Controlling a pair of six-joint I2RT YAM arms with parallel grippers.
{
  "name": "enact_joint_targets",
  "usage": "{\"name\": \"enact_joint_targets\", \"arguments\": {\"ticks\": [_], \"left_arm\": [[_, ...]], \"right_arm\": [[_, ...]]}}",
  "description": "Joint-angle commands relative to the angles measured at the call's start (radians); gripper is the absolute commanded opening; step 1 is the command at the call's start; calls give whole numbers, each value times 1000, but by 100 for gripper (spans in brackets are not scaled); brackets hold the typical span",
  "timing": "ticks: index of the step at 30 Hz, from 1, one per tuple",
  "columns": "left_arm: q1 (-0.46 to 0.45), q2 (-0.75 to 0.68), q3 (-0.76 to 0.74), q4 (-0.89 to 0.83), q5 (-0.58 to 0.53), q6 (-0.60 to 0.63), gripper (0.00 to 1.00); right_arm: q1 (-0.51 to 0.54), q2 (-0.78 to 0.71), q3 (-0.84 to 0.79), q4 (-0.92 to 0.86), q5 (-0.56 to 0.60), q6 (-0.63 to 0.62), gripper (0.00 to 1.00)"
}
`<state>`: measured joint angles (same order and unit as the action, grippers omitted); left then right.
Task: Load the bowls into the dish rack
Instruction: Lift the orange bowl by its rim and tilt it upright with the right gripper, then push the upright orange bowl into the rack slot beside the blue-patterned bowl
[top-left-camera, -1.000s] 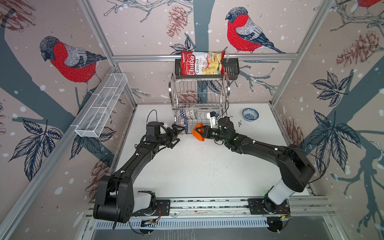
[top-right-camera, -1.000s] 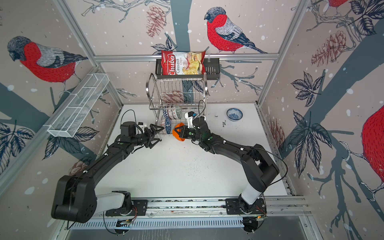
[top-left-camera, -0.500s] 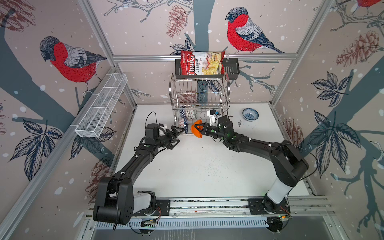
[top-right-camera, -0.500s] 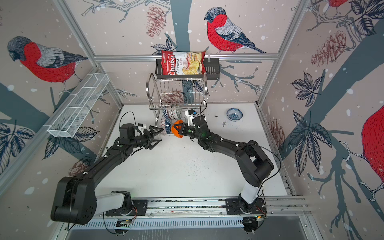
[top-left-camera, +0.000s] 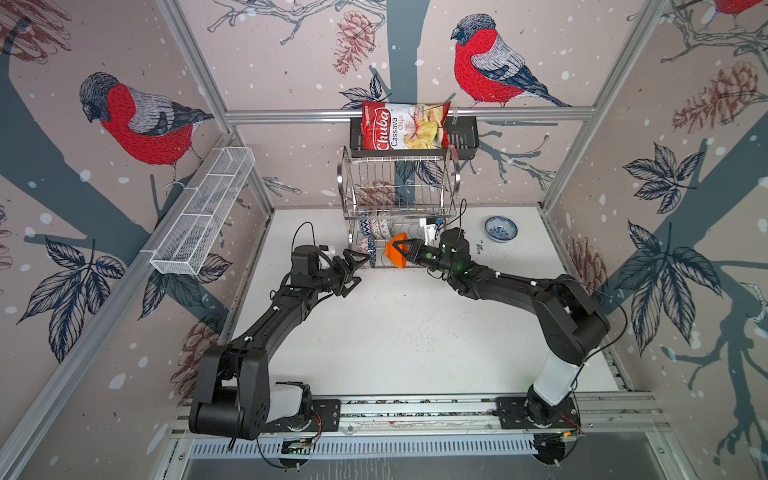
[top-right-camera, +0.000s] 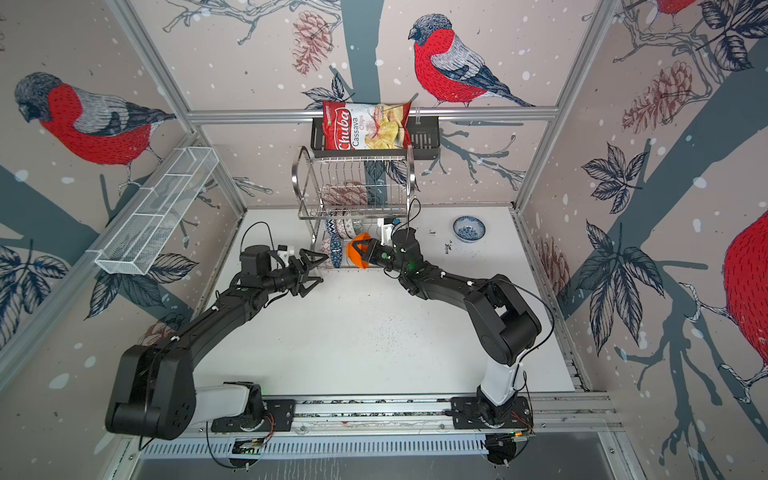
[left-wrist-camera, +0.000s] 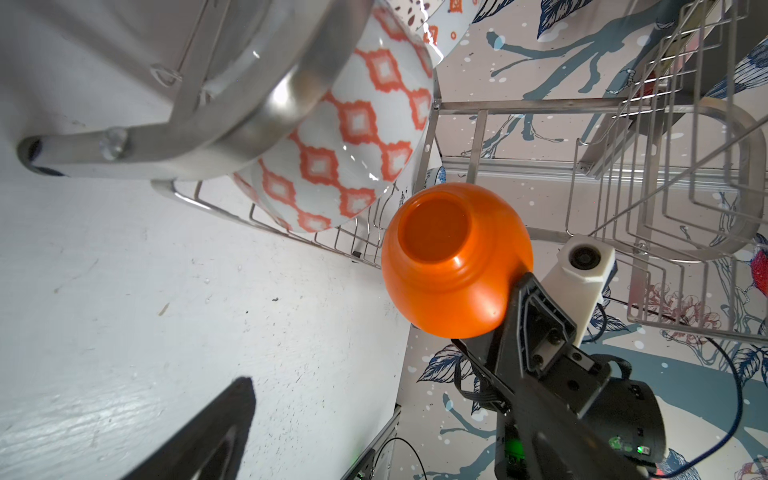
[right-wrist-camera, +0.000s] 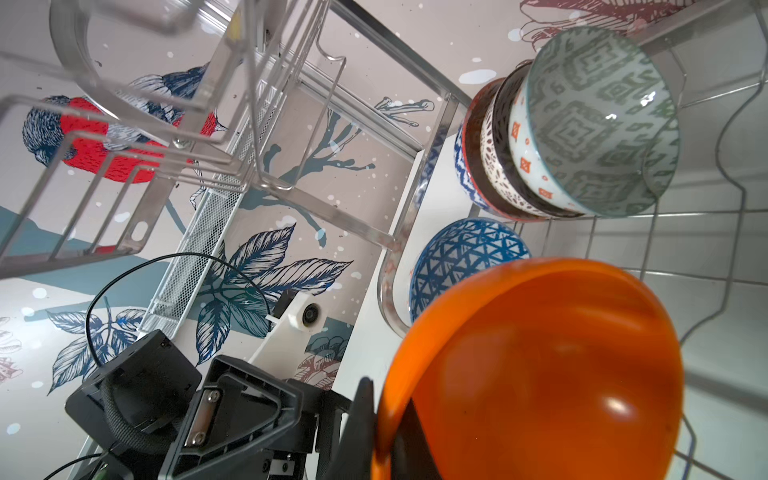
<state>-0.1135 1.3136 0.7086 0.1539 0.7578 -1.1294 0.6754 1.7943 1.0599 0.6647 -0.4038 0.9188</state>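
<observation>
Several patterned bowls (top-left-camera: 378, 227), among them a grey-green patterned bowl (right-wrist-camera: 590, 124) and a dark blue geometric bowl (right-wrist-camera: 465, 257), already stand in the lower tier of the shiny two-tier steel wire dish rack (top-left-camera: 399, 183). The right gripper (top-left-camera: 398, 249), clamped on a plain orange round bowl (top-left-camera: 392, 262), holds it at the rack's front. The left gripper (top-left-camera: 363, 269) hangs wide and empty beside the rack. A white-blue floral bowl (top-left-camera: 500, 228) waits on the table right of the rack, likely the last one.

R gripper (top-right-camera: 362, 250) is clamped on rim of plain orange bowl (top-right-camera: 356, 254), bowl tipped on edge at front of dish rack (top-right-camera: 353, 187), lower tier. Patterned bowls (top-right-camera: 344, 228) stand in that tier just beside it. L gripper (top-right-camera: 318, 271) is empty w/ jaws wide, near rack's left end. White-blue bowl (top-right-camera: 468, 228) sits on table (top-right-camera: 374, 332), well apart.
</observation>
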Motion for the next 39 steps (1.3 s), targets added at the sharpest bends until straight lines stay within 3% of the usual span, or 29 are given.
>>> {"name": "enact_joint_targets", "arguments": {"ticks": [1, 10, 39], "left_arm": [[2, 10, 14, 39, 5, -1, 97], [2, 22, 8, 35, 5, 4, 97], [2, 39, 20, -16, 7, 17, 97]], "right_arm": [[-5, 21, 13, 114, -37, 31, 0], [2, 127, 53, 209, -100, 129, 0], [-5, 341, 184, 385, -138, 331, 0]]}}
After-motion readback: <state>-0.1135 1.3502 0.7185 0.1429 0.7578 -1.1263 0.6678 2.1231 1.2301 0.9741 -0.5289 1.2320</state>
